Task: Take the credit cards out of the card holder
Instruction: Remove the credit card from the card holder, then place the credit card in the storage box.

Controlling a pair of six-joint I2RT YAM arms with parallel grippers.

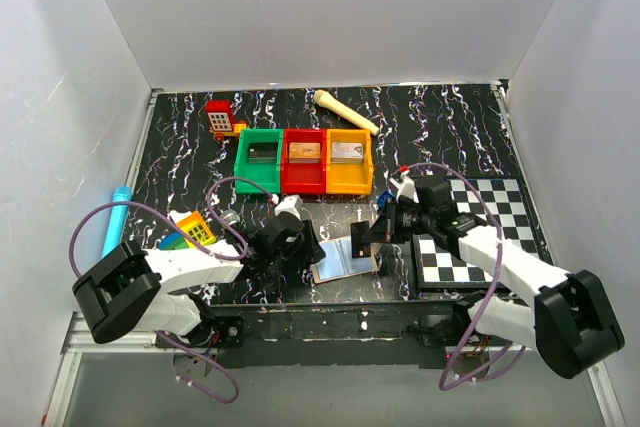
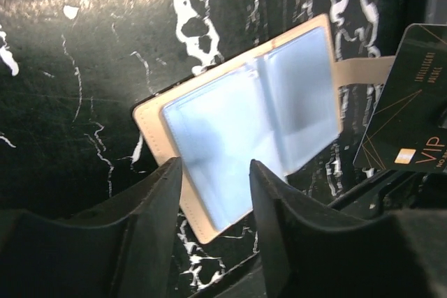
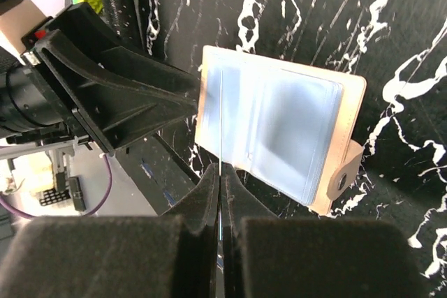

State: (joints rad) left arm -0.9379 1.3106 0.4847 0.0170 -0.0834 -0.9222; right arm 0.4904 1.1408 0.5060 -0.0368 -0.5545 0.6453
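The card holder (image 1: 345,262) lies open on the black marbled table, pale blue-grey lining up, with a tan rim. It also shows in the left wrist view (image 2: 244,120) and the right wrist view (image 3: 279,127). My left gripper (image 1: 308,245) is open and empty, its fingers (image 2: 164,186) straddling the holder's near left edge. My right gripper (image 1: 372,232) is shut on a black credit card (image 2: 408,113) marked VIP, held clear of the holder at its right side. In the right wrist view the card (image 3: 221,123) is edge-on, a thin line rising from the shut gripper (image 3: 221,172).
A green bin (image 1: 243,162), a red bin (image 1: 304,185) and a yellow bin (image 1: 350,185) stand in a row behind the holder. A chequered board (image 1: 480,212) lies under the right arm. A pale bone-shaped piece (image 1: 345,111), a red toy (image 1: 220,119) and a blue tube (image 1: 115,217) lie farther off.
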